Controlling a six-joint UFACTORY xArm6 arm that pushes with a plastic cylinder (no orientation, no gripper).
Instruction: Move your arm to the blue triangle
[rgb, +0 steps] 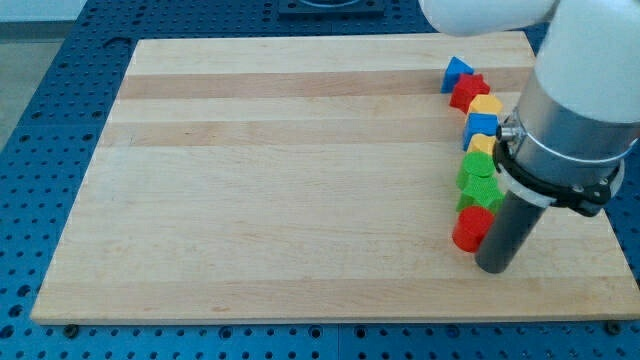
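Blue triangle (457, 73) apex toward view's top; my tip (496, 268) well apart.

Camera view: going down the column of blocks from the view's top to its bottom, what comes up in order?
blue triangle → red block → yellow block → blue block → second yellow block → green blocks → second red block, with my tip beside it.
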